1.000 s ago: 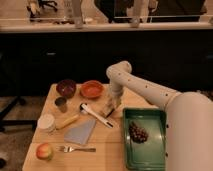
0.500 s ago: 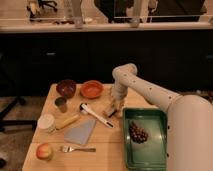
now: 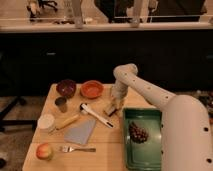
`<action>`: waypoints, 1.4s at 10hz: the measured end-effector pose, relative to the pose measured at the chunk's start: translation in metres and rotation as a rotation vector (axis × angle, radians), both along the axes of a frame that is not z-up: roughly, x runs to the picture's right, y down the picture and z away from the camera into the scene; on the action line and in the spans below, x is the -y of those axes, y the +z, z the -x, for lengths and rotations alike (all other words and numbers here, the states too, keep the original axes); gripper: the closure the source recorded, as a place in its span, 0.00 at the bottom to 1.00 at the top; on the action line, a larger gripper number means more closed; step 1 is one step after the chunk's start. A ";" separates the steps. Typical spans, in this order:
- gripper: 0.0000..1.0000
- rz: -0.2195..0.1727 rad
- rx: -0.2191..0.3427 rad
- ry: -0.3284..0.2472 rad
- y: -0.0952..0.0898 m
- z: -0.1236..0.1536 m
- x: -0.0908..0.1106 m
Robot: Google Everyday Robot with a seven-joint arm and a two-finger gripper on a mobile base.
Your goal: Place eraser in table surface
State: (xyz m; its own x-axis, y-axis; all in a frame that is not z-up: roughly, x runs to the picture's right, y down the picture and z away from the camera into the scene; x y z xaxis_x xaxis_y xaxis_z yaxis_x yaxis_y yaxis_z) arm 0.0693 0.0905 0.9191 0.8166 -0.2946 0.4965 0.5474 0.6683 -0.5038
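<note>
The eraser (image 3: 98, 116), a slim oblong piece with dark edges and a pale middle, is held slantwise in my gripper just above the light wooden table surface (image 3: 107, 145), near the centre. My gripper (image 3: 113, 107) hangs low over the table at the eraser's far end, pointing down from the white arm (image 3: 145, 90). The eraser is between its shut tips.
A dark bowl (image 3: 66, 88), an orange bowl (image 3: 92, 89) and a small cup (image 3: 61, 104) stand at the back left. A white round container (image 3: 46, 122), a yellow-handled tool (image 3: 67, 121), a grey-blue cloth (image 3: 81, 132), an apple (image 3: 44, 151) and a fork (image 3: 78, 149) fill the left front. A green tray (image 3: 131, 152) holding grapes (image 3: 138, 132) is at the right.
The gripper and forearm have shifted slightly to the right and lower, along with the eraser. The other objects have stayed in place.
</note>
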 end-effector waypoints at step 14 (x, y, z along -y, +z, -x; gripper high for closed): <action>0.20 0.005 0.002 -0.005 0.001 0.002 0.000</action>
